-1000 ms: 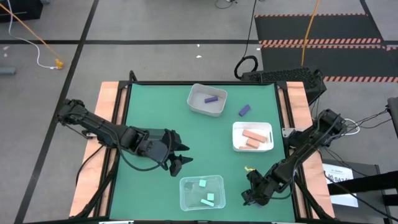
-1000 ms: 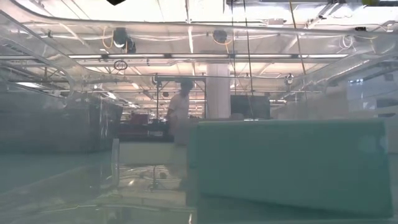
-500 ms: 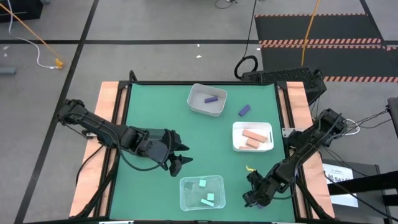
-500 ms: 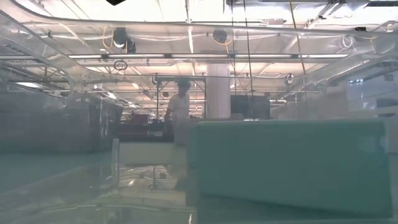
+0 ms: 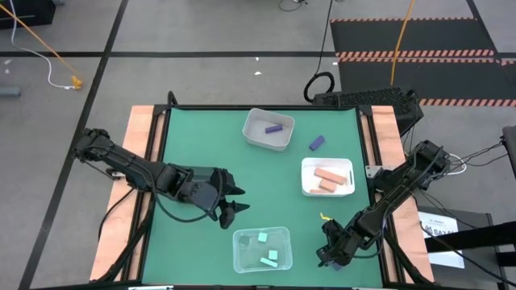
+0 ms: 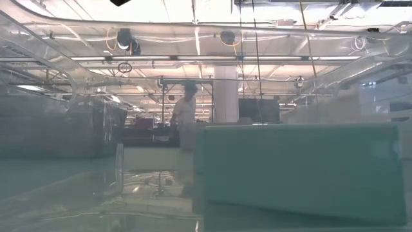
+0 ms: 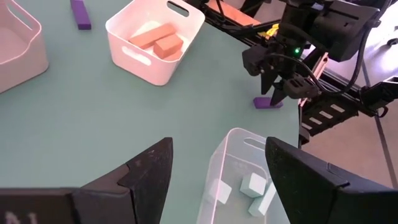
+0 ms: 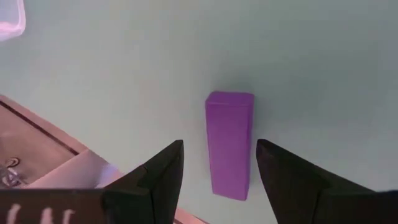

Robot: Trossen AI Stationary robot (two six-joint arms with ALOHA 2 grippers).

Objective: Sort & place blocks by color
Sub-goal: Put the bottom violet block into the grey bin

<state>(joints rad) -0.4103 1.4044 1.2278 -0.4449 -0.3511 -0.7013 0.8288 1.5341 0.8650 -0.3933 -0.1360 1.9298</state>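
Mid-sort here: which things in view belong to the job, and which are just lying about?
Job:
purple bar under the open right tool
loose purple block
grey tray
white tray
clear tray

Lying about:
left tool, waiting open

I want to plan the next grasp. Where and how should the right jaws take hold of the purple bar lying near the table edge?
Grip the purple bar across its two long sides, near its middle, coming straight down from above. It lies flat with free mat on both long sides, and the open right gripper already straddles it.
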